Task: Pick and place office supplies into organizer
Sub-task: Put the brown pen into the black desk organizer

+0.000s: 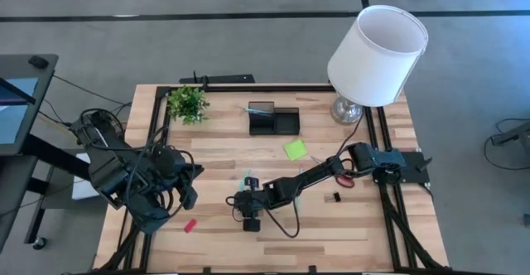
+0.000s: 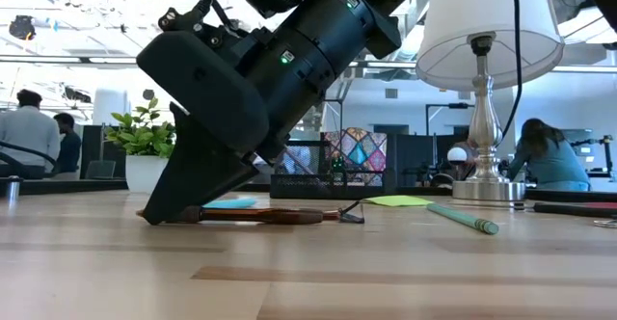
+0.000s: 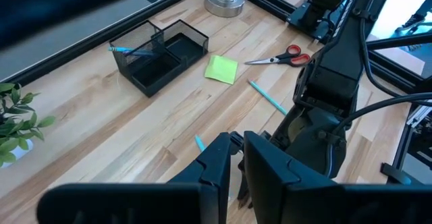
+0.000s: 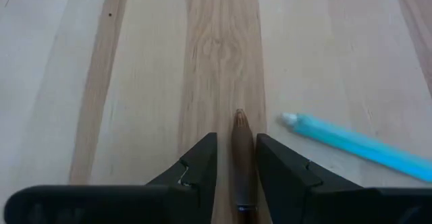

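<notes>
Table (image 1: pixel 348 233): one, pale wood planks with a black frame.
Lamp (image 1: pixel 377 53): one, white shade on a metal base.
Arms: two; left gripper (image 1: pixel 189 194) waits at the table's left edge, fingers pressed together on nothing.
Right gripper (image 4: pixel 235 158): lowered to the wood mid-table, fingers straddling the brown pencil (image 4: pixel 241 160) and closing on it.
Organizer (image 1: pixel 273 118): one black mesh tray, well apart at the back.
Scissors (image 3: pixel 283 57): one pair, red handles.
Sticky pad (image 1: pixel 295 149): one, lime square.
Teal pen (image 4: pixel 358 145): just beside the pencil.

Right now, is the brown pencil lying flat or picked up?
Lying flat. The brown pencil rests along the wooden table, with the right hand lowered around it, one finger on each side.
</notes>
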Controlling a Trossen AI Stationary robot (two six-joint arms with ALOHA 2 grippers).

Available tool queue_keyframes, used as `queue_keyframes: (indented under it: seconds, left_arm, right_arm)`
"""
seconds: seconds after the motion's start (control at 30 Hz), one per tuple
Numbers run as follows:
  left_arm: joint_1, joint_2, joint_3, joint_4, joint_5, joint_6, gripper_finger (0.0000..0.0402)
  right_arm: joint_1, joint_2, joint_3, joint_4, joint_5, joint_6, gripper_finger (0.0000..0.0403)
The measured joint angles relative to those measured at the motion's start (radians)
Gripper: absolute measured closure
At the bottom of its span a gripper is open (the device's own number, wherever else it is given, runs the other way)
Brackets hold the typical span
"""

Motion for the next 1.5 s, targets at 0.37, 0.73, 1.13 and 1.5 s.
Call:
queue_keyframes:
  seconds: [0.37, 0.73, 1.13, 1.5]
  left_arm:
    - [0.0, 0.0, 0.0, 0.0, 0.0, 0.0, 0.0365]
    - [0.0, 0.0, 0.0, 0.001, -0.017, -0.011, 0.0365]
    - [0.0, -0.025, 0.0, 0.021, -0.059, -0.011, 0.0365]
    - [0.0, -0.079, 0.0, 0.021, -0.144, -0.009, 0.0365]
  right_arm:
    - [-0.001, 0.001, -0.002, -0.02, -0.014, 0.03, 0.0388]
    - [-0.003, -0.015, -0.006, 0.009, -0.032, 0.172, 0.0388]
    - [-0.016, -0.047, -0.008, 0.137, -0.116, 0.238, 0.0387]
    - [-0.088, -0.158, -0.007, 0.272, -0.053, 0.228, 0.0387]
